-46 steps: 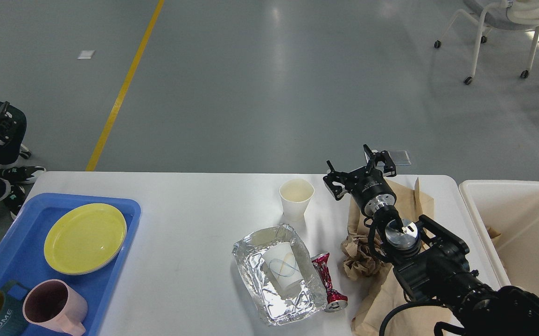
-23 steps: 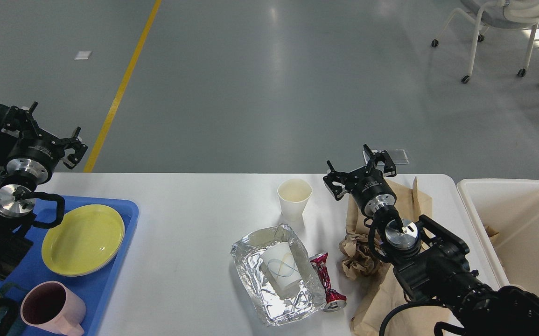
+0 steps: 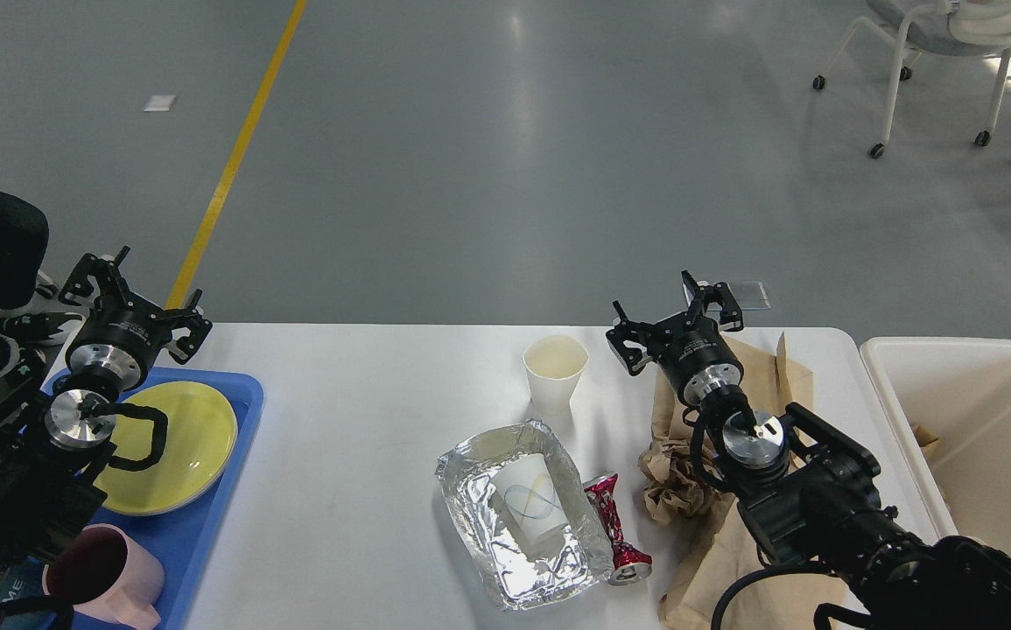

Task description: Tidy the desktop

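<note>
The white desktop (image 3: 365, 411) carries litter at its right half. A white paper cup (image 3: 555, 371) stands upright. A foil tray (image 3: 518, 512) holds another paper cup lying in it. A crushed red can (image 3: 615, 529) lies beside the tray. Crumpled brown paper (image 3: 678, 486) and a brown paper bag (image 3: 759, 385) lie under my right arm. My right gripper (image 3: 676, 315) is open and empty above the far edge, right of the upright cup. My left gripper (image 3: 133, 297) is open and empty over the far left corner, above the blue tray (image 3: 216, 490).
The blue tray holds a yellow plate (image 3: 190, 437), a pink mug (image 3: 102, 573) and a dark mug mostly hidden by my left arm. A cream-white bin (image 3: 978, 437) stands off the right edge. A person's legs show at the far left. A chair stands far right.
My left arm has come into view and moved right and down, from off the table's left side to over the blue tray. The right arm has not moved.
</note>
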